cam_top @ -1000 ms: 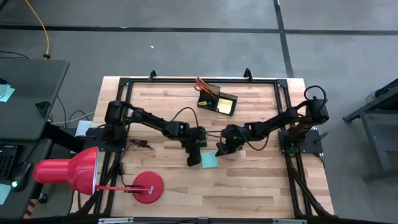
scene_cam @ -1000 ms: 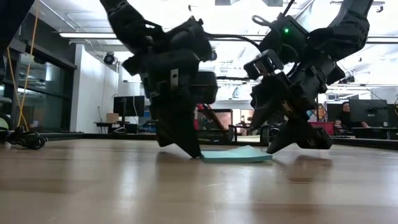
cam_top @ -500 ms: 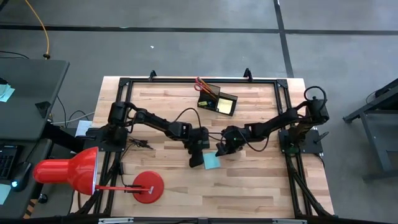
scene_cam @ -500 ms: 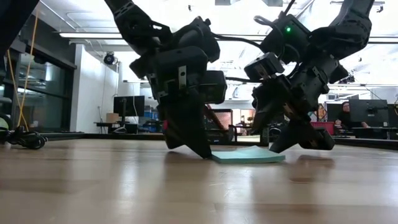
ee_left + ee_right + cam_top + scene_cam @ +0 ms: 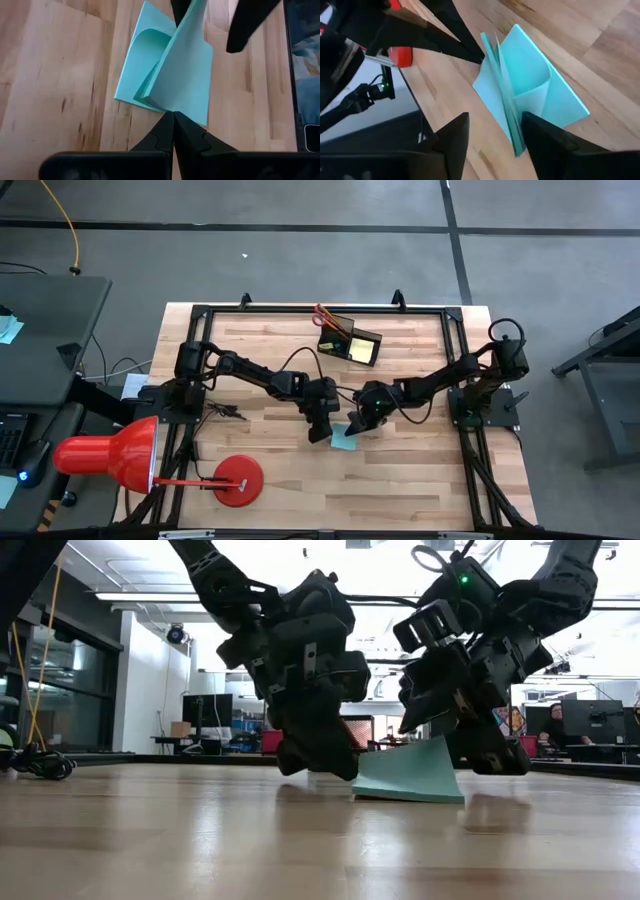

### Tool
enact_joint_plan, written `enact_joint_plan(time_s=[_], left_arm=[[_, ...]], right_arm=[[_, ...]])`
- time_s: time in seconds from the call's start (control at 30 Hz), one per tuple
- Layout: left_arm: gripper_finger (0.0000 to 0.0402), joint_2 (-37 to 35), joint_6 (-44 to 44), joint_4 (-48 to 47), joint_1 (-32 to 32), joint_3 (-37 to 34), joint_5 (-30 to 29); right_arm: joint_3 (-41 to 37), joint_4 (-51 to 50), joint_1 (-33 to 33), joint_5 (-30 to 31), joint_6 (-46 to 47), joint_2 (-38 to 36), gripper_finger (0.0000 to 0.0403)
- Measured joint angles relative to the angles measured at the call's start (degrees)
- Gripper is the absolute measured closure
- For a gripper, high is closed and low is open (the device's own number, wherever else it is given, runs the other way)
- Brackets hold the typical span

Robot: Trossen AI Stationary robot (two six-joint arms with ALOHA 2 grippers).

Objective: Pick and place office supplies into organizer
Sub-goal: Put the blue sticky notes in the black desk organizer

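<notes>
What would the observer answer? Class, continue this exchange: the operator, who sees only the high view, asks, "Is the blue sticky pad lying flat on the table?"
Observer: No. The low view shows the pad tilted up, with one edge on the table and the other raised.
Operator: Is the left gripper holding it?
Observer: No. Its wrist view shows the fingers shut, with their tips against the pad's edge.
Operator: And the right gripper?
Observer: It is open. Its wrist view shows one finger on each side of the pad's fanned, curling sheets.
</notes>
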Motion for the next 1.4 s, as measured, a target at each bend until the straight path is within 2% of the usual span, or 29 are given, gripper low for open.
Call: enact_joint_plan(time_s=[0.2, 0.43, 0.5, 0.7, 0.87, 1.07, 1.3, 1.4], left_arm=[[0.0401, 0.00, 0.51, -0.11, -0.04, 0.00, 2.11], [0.0401, -0.11, 2.79, -2.32, -0.15, 0.05, 4.98], [0.0401, -0.11, 3.23, -2.39, -0.15, 0.05, 5.19], [0.0401, -0.19, 4.60, -4.36, -0.54, 0.09, 7.92], [0.0401, -0.28, 10.07, -12.78, -2.15, 0.23, 10.20], [0.0401, -2.68, 15.95, -20.33, -4.42, 0.06, 4.32], [0.0401, -7.33, 17.88, -21.21, -3.67, 0.03, -0.77], [0.0401, -8.62, 18.07, -21.61, -3.09, 0.05, -1.13]], right_arm=[[0.00, -0.62, -0.13, -0.02, -2.28, -0.02, 0.0283], [0.00, -0.73, -0.15, -1.68, -3.33, -0.02, 0.0379], [0.00, -0.71, -0.15, -1.73, -3.86, -0.02, 0.0396], [0.02, -0.85, -0.64, -1.07, -4.01, -0.04, 0.0400], [0.02, -1.12, -1.89, -0.02, -4.84, -0.51, 0.0401], [0.07, -1.13, -5.58, 0.94, -7.68, -3.14, 0.0402], [0.07, -3.05, -12.12, 0.70, -11.17, -9.36, 0.0402], [0.07, -6.70, -15.66, 0.51, -13.24, -12.88, 0.0402]])
